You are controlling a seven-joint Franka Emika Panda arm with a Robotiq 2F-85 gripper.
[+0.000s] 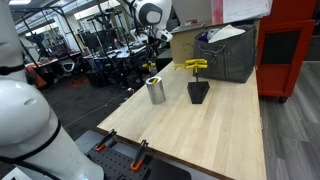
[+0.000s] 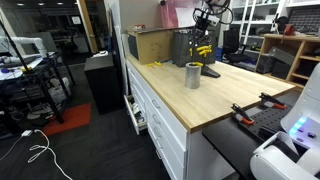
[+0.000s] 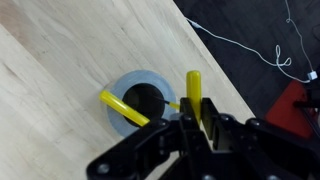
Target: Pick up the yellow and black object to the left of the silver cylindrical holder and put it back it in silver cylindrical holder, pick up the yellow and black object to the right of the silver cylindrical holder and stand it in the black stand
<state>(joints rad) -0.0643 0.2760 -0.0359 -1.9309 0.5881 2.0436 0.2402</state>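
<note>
Within pincer, long yellow tool

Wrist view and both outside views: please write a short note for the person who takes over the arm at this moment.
Gripper: shut on the long yellow tool, which is held in the air.
Short yellow tool: inside the metal cup.
Black stand: beside the cup, yellow-handled tools in it.
Done: short tool is in the cup.
Left: set the long tool in the metal cup, then let go.
</note>
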